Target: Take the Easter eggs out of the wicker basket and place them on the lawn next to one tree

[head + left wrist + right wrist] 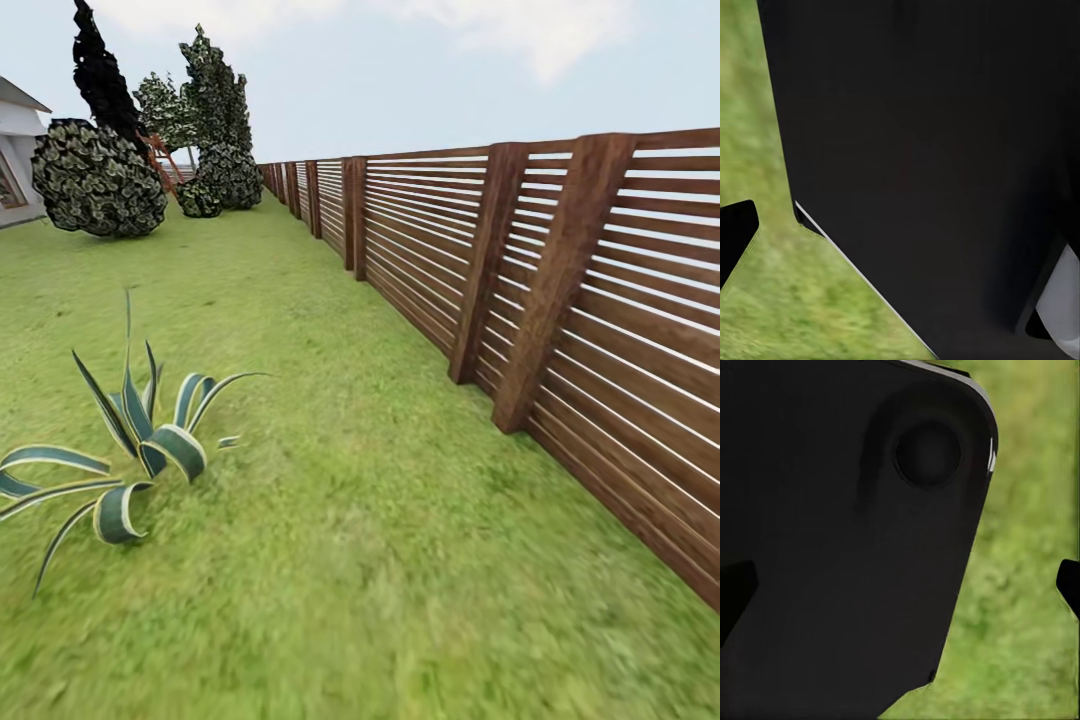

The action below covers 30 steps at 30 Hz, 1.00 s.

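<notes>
My head camera looks along the lawn beside a slatted wooden fence that recedes into the distance. A striped agave plant stands close by on my left. Dark-leaved shrubs and trees sit far off, near a white building.

Eggs, basket and target tree: I cannot locate any of them from here; I judge that I am in transit and no egg has yet been confirmed as moved.

Pincer state: both wrist cameras face black panels of my own body, with grass beyond. Small dark shapes at the frame edges may be fingertips, but I cannot tell how far either pincer is open, nor whether it holds anything.

Handling judgement for the eggs: expect a light, rigid, smooth shell that rolls and slips readily. Take hold across the widest girth, fingers on opposite sides, with moderate force. Set each down gently so it does not roll away from the trunk
</notes>
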### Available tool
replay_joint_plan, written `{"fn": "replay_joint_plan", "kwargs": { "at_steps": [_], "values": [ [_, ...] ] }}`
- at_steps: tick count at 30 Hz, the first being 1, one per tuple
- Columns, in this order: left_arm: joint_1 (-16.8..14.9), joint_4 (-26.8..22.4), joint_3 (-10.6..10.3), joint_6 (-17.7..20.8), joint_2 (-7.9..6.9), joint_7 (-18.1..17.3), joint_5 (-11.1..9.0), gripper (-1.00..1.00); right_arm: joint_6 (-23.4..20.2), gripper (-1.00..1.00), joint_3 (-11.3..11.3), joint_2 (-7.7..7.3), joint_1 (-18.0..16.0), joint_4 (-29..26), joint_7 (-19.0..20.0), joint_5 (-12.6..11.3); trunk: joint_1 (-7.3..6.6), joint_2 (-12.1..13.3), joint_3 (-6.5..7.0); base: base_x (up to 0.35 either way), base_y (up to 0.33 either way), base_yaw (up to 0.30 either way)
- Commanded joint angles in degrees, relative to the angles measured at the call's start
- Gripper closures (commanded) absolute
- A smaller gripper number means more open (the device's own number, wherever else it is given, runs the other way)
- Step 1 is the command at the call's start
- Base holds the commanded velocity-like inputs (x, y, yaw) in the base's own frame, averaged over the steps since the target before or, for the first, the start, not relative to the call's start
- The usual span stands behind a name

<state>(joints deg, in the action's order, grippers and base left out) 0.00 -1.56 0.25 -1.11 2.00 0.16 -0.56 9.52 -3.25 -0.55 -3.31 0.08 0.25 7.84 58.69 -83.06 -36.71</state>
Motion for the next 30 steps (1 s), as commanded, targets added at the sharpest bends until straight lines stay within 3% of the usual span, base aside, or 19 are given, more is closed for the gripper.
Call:
{"fn": "replay_joint_plan", "kwargs": {
  "at_steps": [1, 7, 30],
  "values": [
    [0.00, -0.02, 0.02, -0.12, 0.00, 0.02, -0.06, -1.00, 0.18, -1.00, -0.28, 0.00, -0.03, 0.03, 0.02, 0.89, 0.03, -0.02, -0.04, 0.341, 0.000, 0.000],
    [0.00, -0.02, 0.02, -0.12, 0.02, 0.02, -0.06, -1.00, 0.23, -1.00, -0.26, 0.06, -0.03, 0.09, -0.06, 2.26, 0.03, -0.02, -0.04, 0.341, 0.000, 0.000],
    [0.00, -0.02, 0.02, -0.12, 0.20, 0.02, -0.01, -1.00, 0.32, -1.00, -0.25, 0.08, -0.03, 0.10, -0.16, 2.34, 0.03, -0.02, -0.04, 0.341, 0.000, 0.000]
  ]
}}
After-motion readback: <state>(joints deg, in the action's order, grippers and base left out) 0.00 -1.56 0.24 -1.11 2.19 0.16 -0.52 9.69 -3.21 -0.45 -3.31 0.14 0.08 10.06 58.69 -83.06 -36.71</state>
